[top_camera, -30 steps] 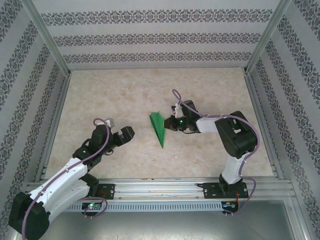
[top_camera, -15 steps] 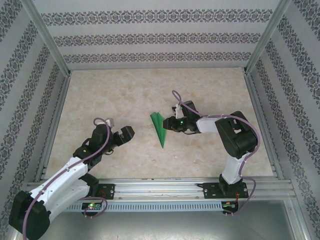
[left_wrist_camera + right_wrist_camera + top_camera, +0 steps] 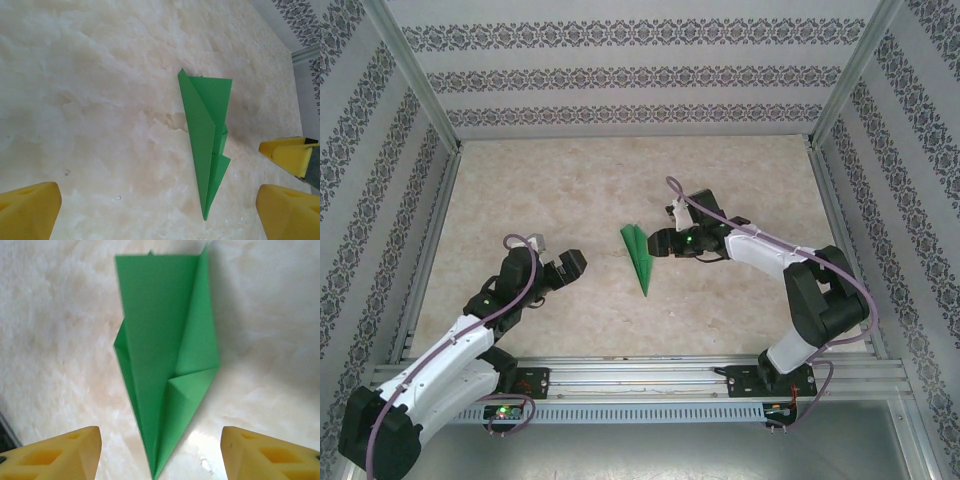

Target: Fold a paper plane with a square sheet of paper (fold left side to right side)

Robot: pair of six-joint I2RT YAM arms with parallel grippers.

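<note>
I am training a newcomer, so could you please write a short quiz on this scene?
1. True or false: the right arm's fingers stand open, not gripping the paper plane.
2. On the table, the plane lies: A) between those fingers and the left arm's fingers; B) left of both; C) right of both.
3. Which end of the plane faces the table's near edge?
Key: 1 true; 2 A; 3 the pointed tip.

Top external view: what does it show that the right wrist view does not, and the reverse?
Top external adds the left gripper and right gripper, both open, and the patterned walls. Right wrist adds close detail: folded flaps and yellow fingertips either side of the pointed tip. Both show the paper plane lying on the marble table.
</note>
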